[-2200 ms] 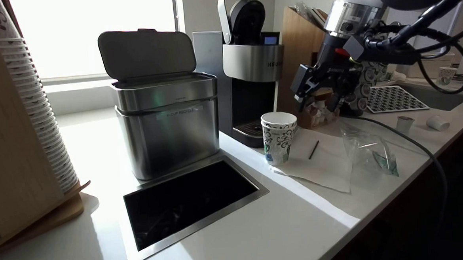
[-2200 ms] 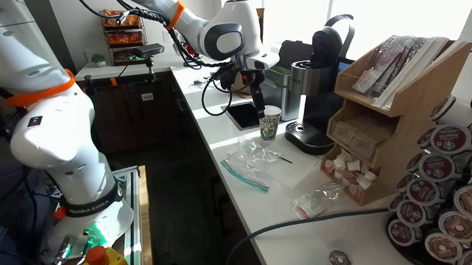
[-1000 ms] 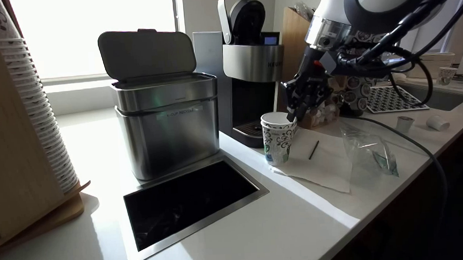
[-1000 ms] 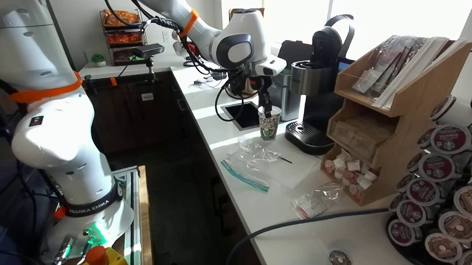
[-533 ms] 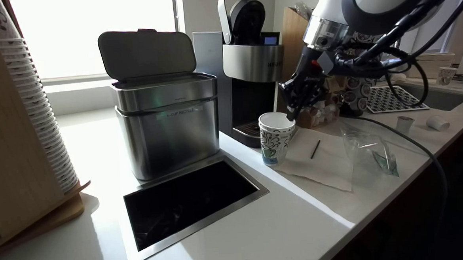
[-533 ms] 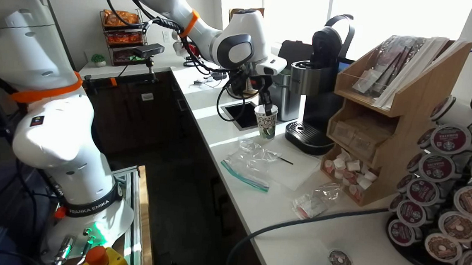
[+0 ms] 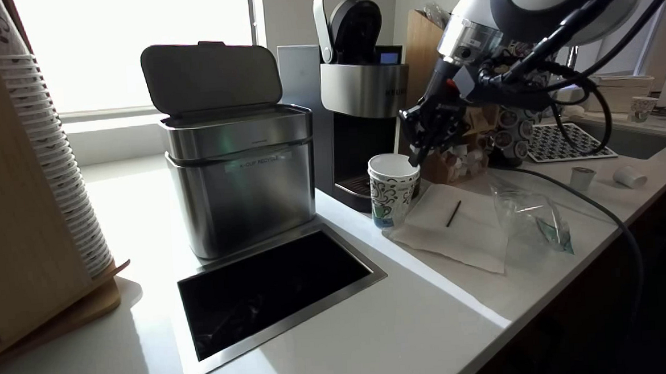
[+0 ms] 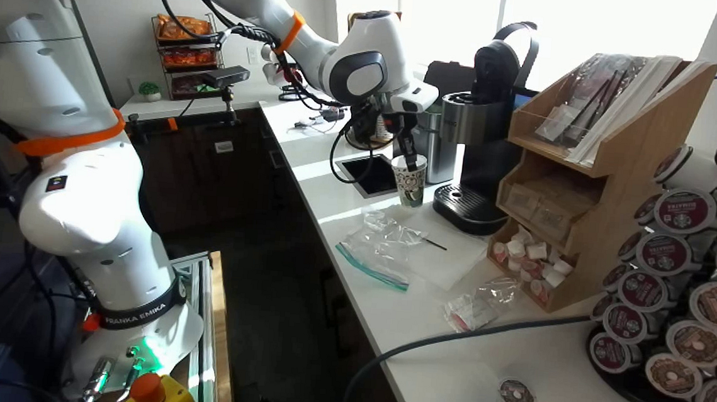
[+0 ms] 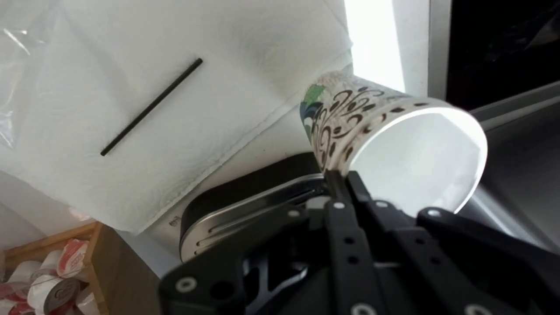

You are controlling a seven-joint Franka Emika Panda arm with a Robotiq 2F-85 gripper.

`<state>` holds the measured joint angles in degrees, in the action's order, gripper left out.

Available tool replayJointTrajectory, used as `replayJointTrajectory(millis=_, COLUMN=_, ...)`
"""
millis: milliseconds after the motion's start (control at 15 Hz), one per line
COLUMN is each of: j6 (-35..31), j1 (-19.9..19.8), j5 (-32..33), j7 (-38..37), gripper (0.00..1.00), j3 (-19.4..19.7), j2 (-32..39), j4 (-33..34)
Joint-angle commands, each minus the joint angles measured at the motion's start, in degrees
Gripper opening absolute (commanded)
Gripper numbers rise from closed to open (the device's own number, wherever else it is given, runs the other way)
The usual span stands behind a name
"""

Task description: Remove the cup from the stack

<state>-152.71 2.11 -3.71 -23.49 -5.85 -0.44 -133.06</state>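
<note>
A stack of white paper cups with green and dark print, its rim doubled, stands close in front of the coffee maker in both exterior views. My gripper is shut on the rim of the top cup, one finger inside the white mouth and the other outside the printed wall. In the wrist view the cup tilts, its mouth facing the camera. The stack hangs slightly raised over the paper towel's edge; whether its base clears the counter I cannot tell. The lower cup is mostly hidden in the wrist view, and whether the fingers pinch its wall too is unclear.
Close behind the stack is the coffee maker. A steel bin and a dark counter opening lie beside it. A paper towel with a black stick, a plastic bag and a wooden organiser are near.
My gripper came down to the cup rim and its fingers closed on it. The stack turned and shifted a little, then rose slightly with the gripper, both cups together.
</note>
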Motion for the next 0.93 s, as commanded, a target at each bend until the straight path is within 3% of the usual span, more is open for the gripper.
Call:
replayJointTrajectory(millis=0, j6=0.6, j1=0.7, j5=-9.1, j7=1.7, gripper=0.01, j3=0.8, j2=-1.0, j4=0.1)
replayJointTrajectory(millis=200, j6=1.1, j1=0.5, j5=-11.6, j7=1.7, gripper=0.01, j3=1.2, j2=-1.7, j4=0.3)
replayJointTrajectory(millis=667, j6=3.5, j1=0.3, j5=-10.1, j7=1.3, gripper=0.01, j3=1.8, j2=-2.6, j4=0.2)
replayJointTrajectory(millis=800, j6=4.6, j1=0.3, j5=-10.0, j7=1.3, gripper=0.14, j3=1.9, j2=-2.3, j4=0.1)
replayJointTrajectory(millis=867, j6=4.9, j1=0.3, j5=-10.1, j7=1.4, gripper=0.04, j3=1.9, j2=-2.3, j4=0.1)
